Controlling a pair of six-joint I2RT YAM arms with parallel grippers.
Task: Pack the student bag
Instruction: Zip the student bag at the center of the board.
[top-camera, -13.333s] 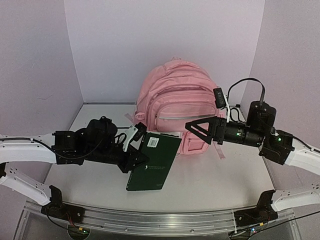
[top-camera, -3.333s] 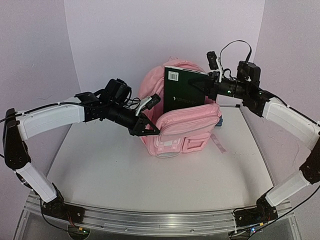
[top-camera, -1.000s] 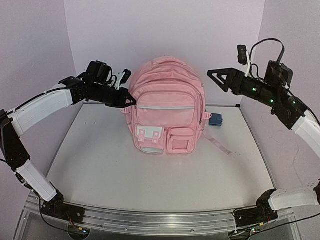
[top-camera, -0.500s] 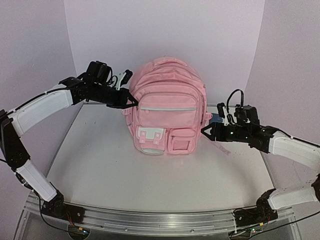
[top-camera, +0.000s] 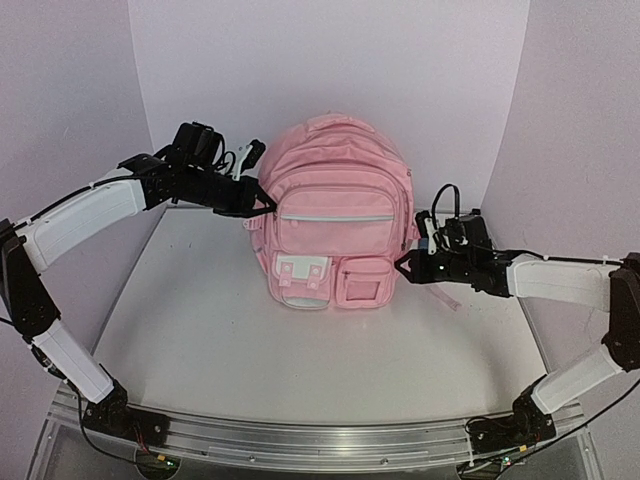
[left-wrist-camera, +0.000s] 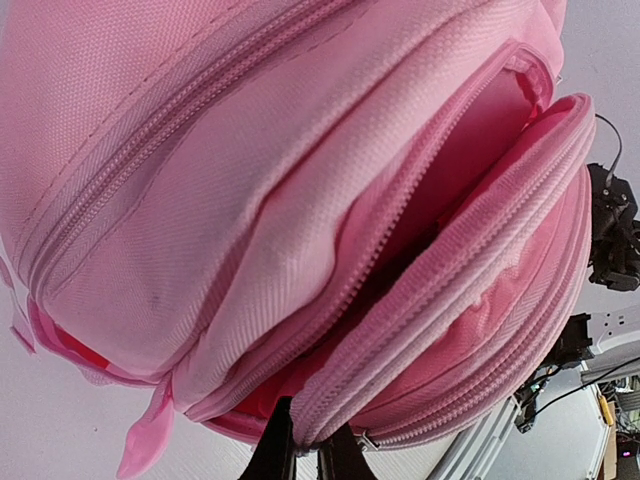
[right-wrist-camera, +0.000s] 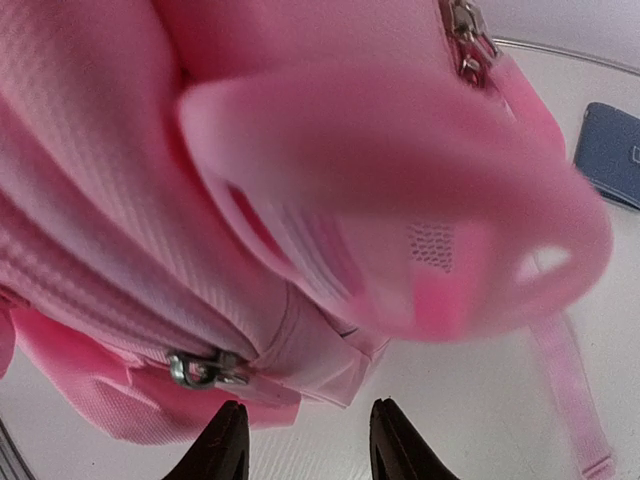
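Note:
The student bag, a large light-pink backpack, stands upright at the back middle of the table. My left gripper is at its upper left side, shut on the zipper edge of the main opening, which gapes and shows red-pink lining. My right gripper sits low at the bag's lower right corner. Its jaws are open just off the fabric, with nothing between them. A metal zipper pull hangs close to the left finger. A blurred padded strap loop fills the right wrist view.
A small blue object lies on the table behind the bag's right side. A thin pink strap trails on the table under my right arm. Purple walls close in the back and both sides.
My right arm has dropped from high on the right down to the bag's lower right corner, and its jaws have narrowed. The left gripper has moved from a green notebook to the zipper edge.

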